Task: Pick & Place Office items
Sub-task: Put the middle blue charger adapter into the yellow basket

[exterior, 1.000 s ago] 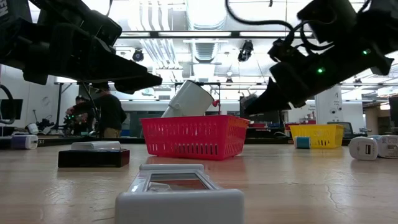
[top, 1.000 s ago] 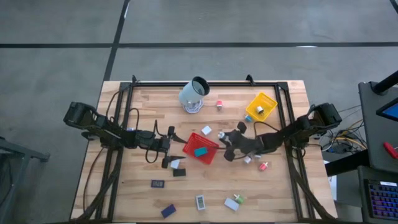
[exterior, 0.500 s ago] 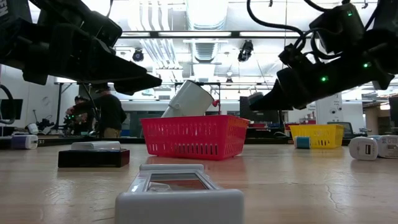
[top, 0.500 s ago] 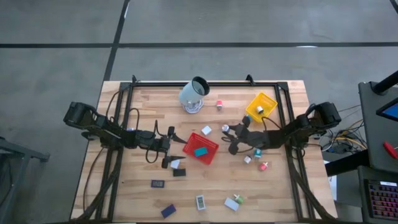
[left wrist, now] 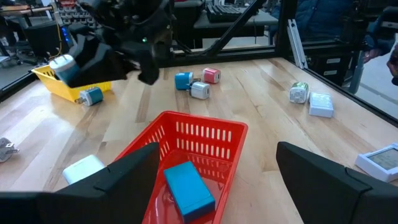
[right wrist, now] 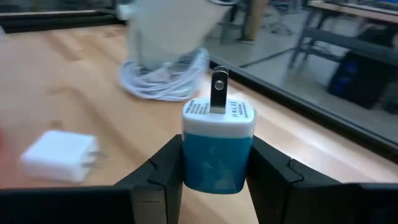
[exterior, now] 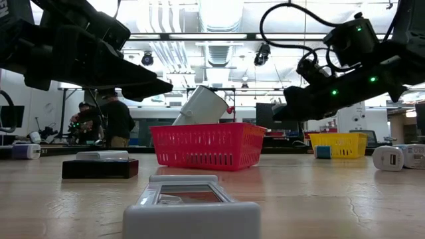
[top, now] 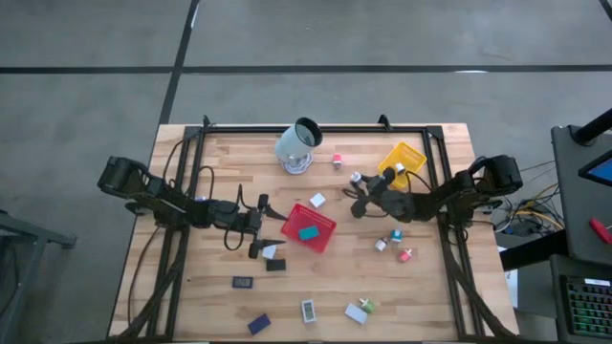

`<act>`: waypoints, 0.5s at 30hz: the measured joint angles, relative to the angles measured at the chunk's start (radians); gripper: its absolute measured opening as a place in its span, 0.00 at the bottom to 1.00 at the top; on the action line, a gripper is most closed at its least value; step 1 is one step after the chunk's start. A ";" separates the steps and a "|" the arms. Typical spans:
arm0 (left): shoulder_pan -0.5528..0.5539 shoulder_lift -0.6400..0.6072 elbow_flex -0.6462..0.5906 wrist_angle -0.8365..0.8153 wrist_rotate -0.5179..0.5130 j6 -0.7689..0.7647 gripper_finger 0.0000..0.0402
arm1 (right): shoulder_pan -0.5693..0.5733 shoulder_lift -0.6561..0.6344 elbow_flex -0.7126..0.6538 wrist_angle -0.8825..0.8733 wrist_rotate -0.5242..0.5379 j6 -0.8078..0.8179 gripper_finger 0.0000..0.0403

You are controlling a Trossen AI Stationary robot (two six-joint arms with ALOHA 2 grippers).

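Progress: partial. Red mesh tray is holding one teal block. Right gripper, just beyond that tray, is clenching a teal-and-white plug adapter. Left gripper, jaws spread and empty, is hovering beside the tray. Many items are lying loose around it.

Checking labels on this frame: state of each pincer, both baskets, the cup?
Left pincer: open, empty, facing the red basket.
Right pincer: shut on blue-and-white plug, held off the table.
Red basket: upright, holds a teal block.
Yellow basket: upright, holds small items.
Cup: tipped over.
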 joint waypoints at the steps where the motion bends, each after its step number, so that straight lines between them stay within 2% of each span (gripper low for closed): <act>1: 0.000 0.000 0.000 0.000 0.000 0.000 0.82 | -0.007 0.000 0.000 0.000 0.013 0.000 0.31; 15: 0.000 0.000 0.000 -0.001 0.000 0.000 0.82 | -0.074 0.000 -0.003 -0.022 0.241 0.048 0.31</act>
